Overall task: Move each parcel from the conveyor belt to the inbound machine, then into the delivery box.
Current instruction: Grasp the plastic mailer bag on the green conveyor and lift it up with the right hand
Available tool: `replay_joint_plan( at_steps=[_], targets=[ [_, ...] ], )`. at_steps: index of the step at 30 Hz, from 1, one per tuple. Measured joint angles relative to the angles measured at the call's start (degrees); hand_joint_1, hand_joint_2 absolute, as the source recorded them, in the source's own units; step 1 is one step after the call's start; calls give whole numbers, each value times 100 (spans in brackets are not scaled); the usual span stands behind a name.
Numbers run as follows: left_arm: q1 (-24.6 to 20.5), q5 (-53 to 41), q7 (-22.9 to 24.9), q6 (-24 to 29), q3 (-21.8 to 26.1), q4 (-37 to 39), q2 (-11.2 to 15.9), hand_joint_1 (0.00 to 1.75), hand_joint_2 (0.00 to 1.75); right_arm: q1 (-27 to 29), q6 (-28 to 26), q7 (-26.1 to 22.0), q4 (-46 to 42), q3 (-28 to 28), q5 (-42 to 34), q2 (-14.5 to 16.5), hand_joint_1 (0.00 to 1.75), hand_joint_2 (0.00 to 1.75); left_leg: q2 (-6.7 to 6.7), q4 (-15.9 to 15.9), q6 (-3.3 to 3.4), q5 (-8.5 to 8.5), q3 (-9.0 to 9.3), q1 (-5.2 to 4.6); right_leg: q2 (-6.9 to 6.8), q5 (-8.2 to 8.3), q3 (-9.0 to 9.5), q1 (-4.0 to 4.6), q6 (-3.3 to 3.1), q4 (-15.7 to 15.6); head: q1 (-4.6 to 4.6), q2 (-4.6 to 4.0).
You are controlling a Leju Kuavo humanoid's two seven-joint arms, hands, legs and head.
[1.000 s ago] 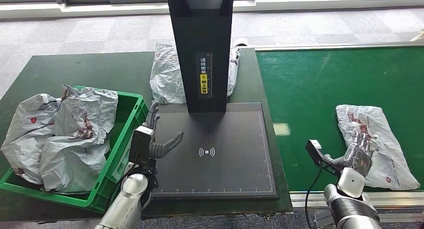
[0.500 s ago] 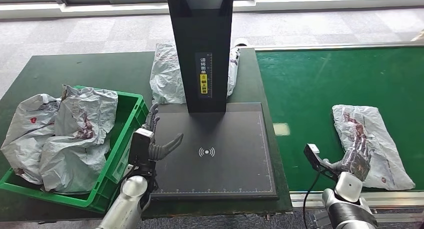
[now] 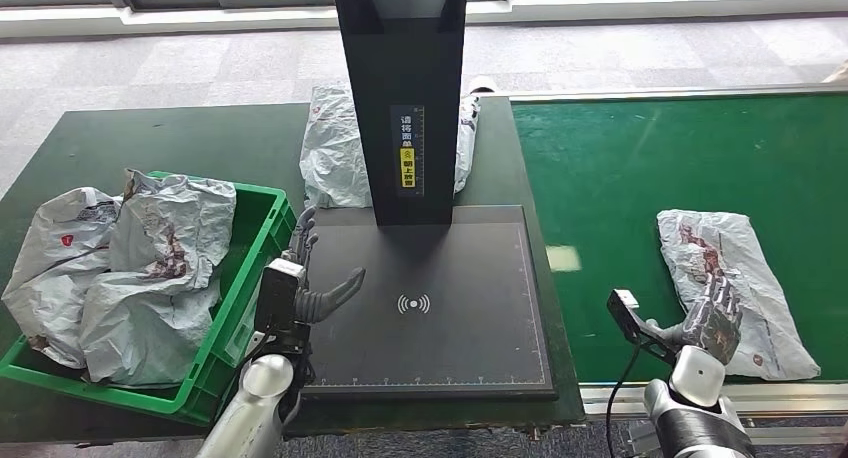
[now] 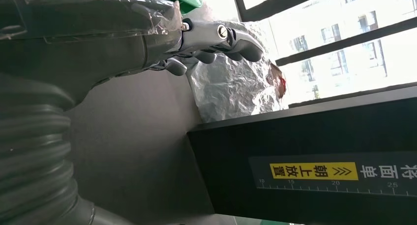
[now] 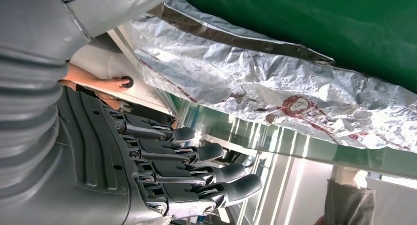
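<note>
Head view: a grey parcel (image 3: 735,288) lay on the green conveyor belt (image 3: 640,178), the right hand (image 3: 712,318) over its near edge with fingers spread, gripping nothing. The left hand (image 3: 305,278) hung open between the green delivery box (image 3: 262,240) and the inbound machine (image 3: 430,308). Left wrist view: fingers (image 4: 231,36) apart, empty. Right wrist view: fingers (image 5: 196,151) extended beside the parcel (image 5: 275,87).
</note>
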Motion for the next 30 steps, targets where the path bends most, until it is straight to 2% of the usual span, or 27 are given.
replay_joint_plan(
  at_steps=[24,29,30],
  targets=[
    [68,-14,31,-27,47,-138,1,0,175,-9,212,30,-104,-3,49,35,0,175,-1,0,0,0,-1,0,0,0,0,0,0,0,0,0],
    [68,-15,31,-80,49,-133,1,0,175,-39,715,220,-92,-4,52,38,1,175,0,0,0,0,0,0,0,0,0,0,0,0,0,-1],
    [63,-15,31,-100,49,-126,1,0,175,-48,856,264,-78,-9,53,36,41,175,0,0,0,0,0,0,0,0,-1,0,0,0,0,-1]
  ],
)
